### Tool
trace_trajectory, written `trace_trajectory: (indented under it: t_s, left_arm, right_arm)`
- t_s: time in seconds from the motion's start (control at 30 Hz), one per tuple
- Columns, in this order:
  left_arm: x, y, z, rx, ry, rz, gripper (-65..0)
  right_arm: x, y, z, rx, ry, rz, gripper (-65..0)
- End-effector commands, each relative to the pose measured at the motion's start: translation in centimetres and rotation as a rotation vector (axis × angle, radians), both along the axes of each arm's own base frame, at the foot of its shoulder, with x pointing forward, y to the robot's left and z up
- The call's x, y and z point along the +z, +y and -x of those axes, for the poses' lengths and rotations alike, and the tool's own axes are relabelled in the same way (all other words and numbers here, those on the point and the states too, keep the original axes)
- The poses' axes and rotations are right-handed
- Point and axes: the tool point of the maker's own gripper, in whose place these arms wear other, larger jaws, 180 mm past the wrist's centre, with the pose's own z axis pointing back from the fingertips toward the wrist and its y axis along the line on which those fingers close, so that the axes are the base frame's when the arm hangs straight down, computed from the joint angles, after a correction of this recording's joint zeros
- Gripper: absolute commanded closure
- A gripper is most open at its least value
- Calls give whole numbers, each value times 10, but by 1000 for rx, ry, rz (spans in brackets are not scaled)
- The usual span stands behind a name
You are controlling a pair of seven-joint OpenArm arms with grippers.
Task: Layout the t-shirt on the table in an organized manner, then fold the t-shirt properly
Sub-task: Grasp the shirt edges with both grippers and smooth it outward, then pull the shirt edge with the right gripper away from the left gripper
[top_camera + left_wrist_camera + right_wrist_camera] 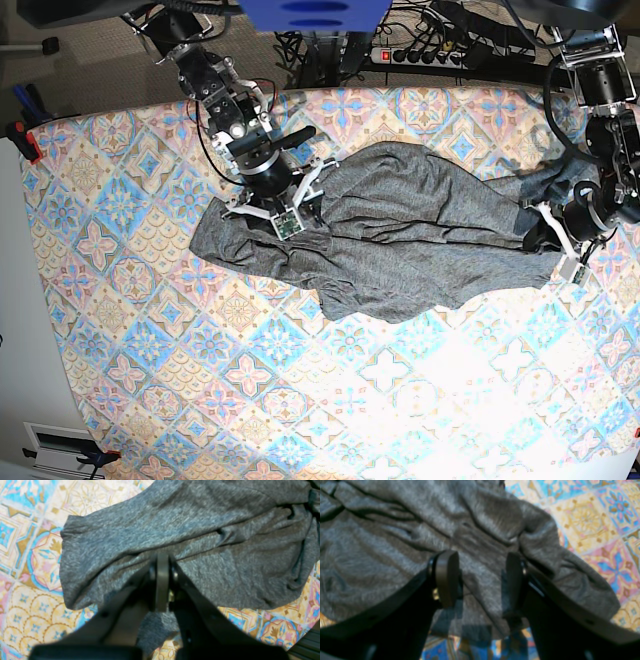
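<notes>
The dark grey t-shirt (400, 230) lies crumpled and stretched sideways across the back half of the patterned table (350, 400). In the base view my left gripper (556, 240) is at the shirt's right end. The left wrist view shows this left gripper (162, 560) shut on nothing above the t-shirt (175, 525). My right gripper (286, 215) hovers over the shirt's left part. Seen from the right wrist, the right gripper (481, 577) is open, its two pads (446, 577) wide apart just above wrinkled t-shirt (395, 530) fabric, holding nothing.
Behind the table's far edge lie a power strip and cables (420, 50). A red clamp (28, 140) sits at the table's left edge. The table cloth (37, 555) shows around the shirt on all sides.
</notes>
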Motion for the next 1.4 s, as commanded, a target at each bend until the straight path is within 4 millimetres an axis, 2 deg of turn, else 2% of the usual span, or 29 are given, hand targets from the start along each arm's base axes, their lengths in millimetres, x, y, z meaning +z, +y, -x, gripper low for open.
trace_trajectory:
  t_s: [0.0, 0.1, 0.27, 0.33, 0.4, 0.53, 0.63, 0.7, 0.77, 0.83, 0.97, 1.13, 1.3, 1.33, 1.37]
  left_arm:
    - [19, 5, -10, -1, -58, -4, 0]
    - [18, 5, -9, -1, -56, -4, 0]
    - [18, 5, -9, -1, -55, -5, 0]
    - [18, 5, -9, -1, -54, -5, 0]
    - [17, 5, -8, -1, -52, -5, 0]
    - [13, 5, -4, -1, -40, -5, 0]
    - [13, 5, -4, -1, -41, -4, 0]
    - [13, 5, -4, -1, -41, -4, 0]
    - [13, 6, -4, 0, -39, -5, 0]
    - [13, 6, -4, 0, -39, -5, 0]
    - [13, 6, -5, 0, -41, -5, 0]
    - [14, 6, -5, 0, -42, -5, 0]
    - [13, 5, -5, -1, -41, -3, 0]
    - [12, 5, -4, -1, -38, -4, 0]
    - [12, 5, -4, -1, -37, -4, 0]
  right_arm:
    - [4, 1, -5, 2, -23, -5, -293]
    - [-8, -2, -2, -2, 4, 12, -293]
    - [-13, -4, -1, -4, 16, 19, -293]
    - [-24, -7, 1, -7, 40, 36, -293]
    - [-30, -12, -8, -13, 45, 60, -293]
    - [-16, -12, -34, -14, -43, 47, -293]
    - [-7, -11, -38, -10, -78, 34, -281]
    - [3, -8, -40, -6, -103, 20, -205]
    - [17, -4, -41, 0, -133, -1, -92]
    - [22, -1, -34, 4, -137, -19, 0]
    - [29, -7, -26, -26, -142, -46, 0]
    - [20, -16, -17, -50, -113, -40, 0]
    - [21, -28, -22, -86, -117, -35, 0]
    - [21, -28, -22, -86, -117, -35, -9]
    - [20, -28, -22, -85, -116, -35, -78]
